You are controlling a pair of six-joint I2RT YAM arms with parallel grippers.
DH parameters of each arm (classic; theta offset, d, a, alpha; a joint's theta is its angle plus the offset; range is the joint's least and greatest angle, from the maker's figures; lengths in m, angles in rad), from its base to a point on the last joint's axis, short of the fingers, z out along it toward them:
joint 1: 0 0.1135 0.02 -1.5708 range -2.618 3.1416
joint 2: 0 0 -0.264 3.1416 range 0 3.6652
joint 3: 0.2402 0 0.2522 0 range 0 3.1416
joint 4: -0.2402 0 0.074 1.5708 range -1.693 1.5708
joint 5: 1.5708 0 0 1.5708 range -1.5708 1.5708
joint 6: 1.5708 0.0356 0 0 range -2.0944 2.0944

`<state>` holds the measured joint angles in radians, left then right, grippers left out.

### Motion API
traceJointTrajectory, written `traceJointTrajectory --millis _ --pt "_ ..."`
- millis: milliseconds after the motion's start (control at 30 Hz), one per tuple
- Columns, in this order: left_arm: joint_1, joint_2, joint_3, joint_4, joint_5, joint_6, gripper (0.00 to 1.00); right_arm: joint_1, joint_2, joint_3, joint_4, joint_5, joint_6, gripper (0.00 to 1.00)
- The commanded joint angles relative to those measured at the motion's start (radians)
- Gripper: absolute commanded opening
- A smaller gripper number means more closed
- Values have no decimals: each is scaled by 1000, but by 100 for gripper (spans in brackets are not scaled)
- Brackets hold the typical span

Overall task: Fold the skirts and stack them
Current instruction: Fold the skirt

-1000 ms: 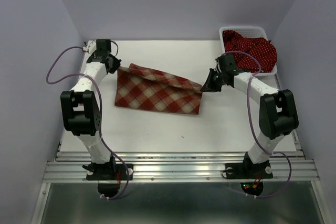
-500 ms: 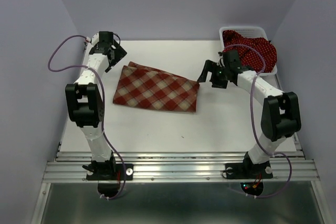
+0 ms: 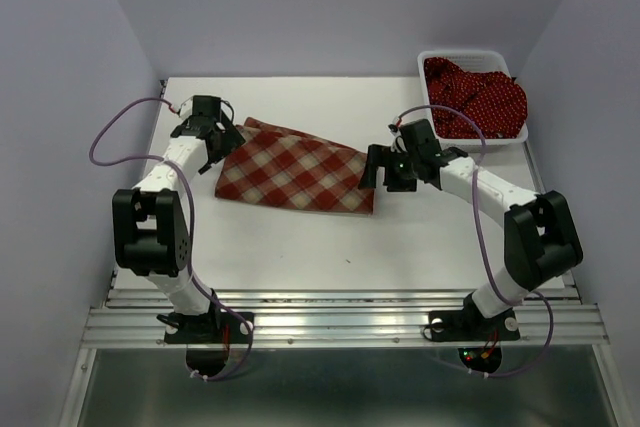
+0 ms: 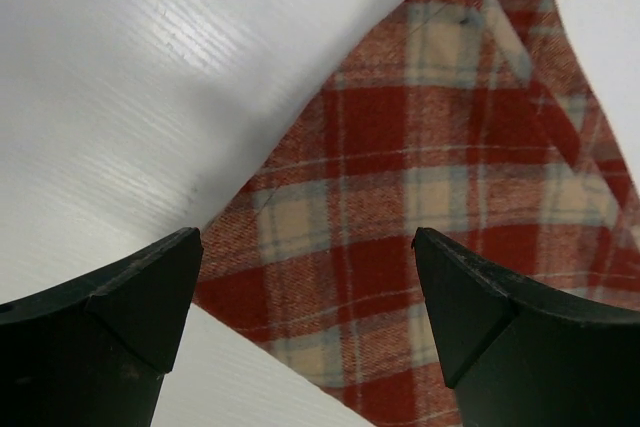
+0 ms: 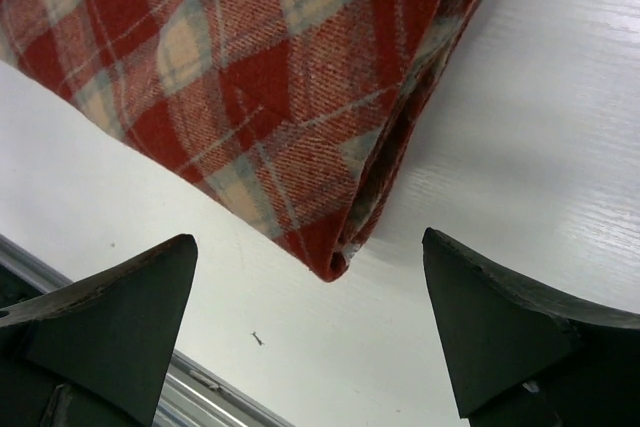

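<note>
Red-and-cream checked cloth, pinched at both ends a second ago, is now being left free: the checked skirt is lying folded flat on the surface, its ends flanked by the left gripper and right gripper, both jaws being held wide apart. Dotted skirts are being kept heaped in the basket.

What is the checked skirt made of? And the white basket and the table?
The red-and-cream checked skirt looks like soft woven cloth, perhaps flannel: crossing threads, a matte, slightly fuzzy face. The white mesh basket looks like moulded plastic: smooth rim, latticed walls. The white table looks hard and faintly glossy with fine lines; painted or laminated, I cannot tell.
</note>
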<state>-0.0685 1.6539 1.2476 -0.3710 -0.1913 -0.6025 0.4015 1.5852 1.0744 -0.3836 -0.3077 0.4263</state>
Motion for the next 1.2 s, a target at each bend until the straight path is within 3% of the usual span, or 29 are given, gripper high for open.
traceJointTrajectory --millis 0,133,500,700,933,1167 --pt "-17 -2 -25 55 -7 43 99 34 2 74 38 79 -3 100" --pt "-20 14 -37 93 13 41 99 83 -8 134 23 116 -38 100" --pt "-65 119 -62 191 137 43 99 106 218 148 195 -83 25 100" --pt "-71 129 -174 215 237 23 99 106 245 82 190 -21 45 100" --pt "-94 3 -424 205 344 -28 99 66 119 -129 178 19 80 100" --pt "-273 -250 -597 84 371 -134 99 -9 -46 -281 123 2 51 100"
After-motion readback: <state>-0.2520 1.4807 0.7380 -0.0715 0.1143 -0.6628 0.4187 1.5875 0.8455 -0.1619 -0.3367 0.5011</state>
